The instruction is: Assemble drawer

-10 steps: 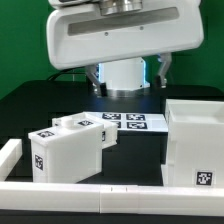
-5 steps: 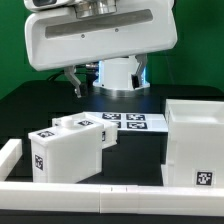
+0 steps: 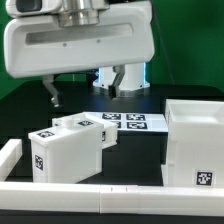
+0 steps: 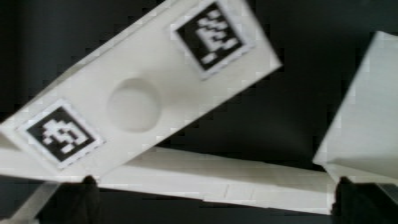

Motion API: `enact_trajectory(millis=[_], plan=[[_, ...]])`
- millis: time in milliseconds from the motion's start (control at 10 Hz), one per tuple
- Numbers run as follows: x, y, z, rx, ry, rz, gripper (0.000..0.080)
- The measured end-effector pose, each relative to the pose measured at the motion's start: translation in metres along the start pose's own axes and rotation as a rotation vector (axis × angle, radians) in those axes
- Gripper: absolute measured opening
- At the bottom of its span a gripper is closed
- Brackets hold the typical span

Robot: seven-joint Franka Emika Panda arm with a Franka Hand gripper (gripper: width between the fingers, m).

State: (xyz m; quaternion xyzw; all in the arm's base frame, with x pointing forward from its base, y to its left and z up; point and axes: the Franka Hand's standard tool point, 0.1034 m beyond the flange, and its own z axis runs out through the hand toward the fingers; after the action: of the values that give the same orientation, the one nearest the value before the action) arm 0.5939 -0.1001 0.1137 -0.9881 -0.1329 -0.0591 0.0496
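Note:
Two small white drawer trays stand together at the exterior view's left, one in front [image 3: 65, 155] and one behind it [image 3: 88, 127]. The large white hollow shell [image 3: 195, 145] stands at the right. My gripper [image 3: 85, 92] hangs open and empty above the trays, its dark fingers [image 3: 52, 98] spread wide. In the wrist view a tray [image 4: 151, 95] with two tags and a round knob lies below the open gripper [image 4: 210, 200]. Another white part [image 4: 365, 120] shows at the edge, and I cannot tell which one it is.
The marker board [image 3: 128, 121] lies flat behind the trays, near the arm's base. Low white border rails run along the front [image 3: 100, 205] and the left side [image 3: 8, 150] of the dark table.
The gripper has moved toward the exterior view's left and somewhat lower, over the two trays. It stays open. The parts have not moved.

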Motion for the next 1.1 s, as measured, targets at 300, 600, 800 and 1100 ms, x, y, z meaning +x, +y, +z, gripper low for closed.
enact_trajectory(millis=[300, 600, 800, 1100], plan=[[0.001, 0.003, 0.004, 0.011, 0.004, 0.010, 0.0649], [0.000, 0.004, 0.004, 0.011, 0.003, 0.011, 0.0649], [-0.006, 0.011, 0.011, 0.013, -0.007, -0.024, 0.0649], [-0.017, 0.016, 0.023, 0.029, -0.019, -0.027, 0.0649]])
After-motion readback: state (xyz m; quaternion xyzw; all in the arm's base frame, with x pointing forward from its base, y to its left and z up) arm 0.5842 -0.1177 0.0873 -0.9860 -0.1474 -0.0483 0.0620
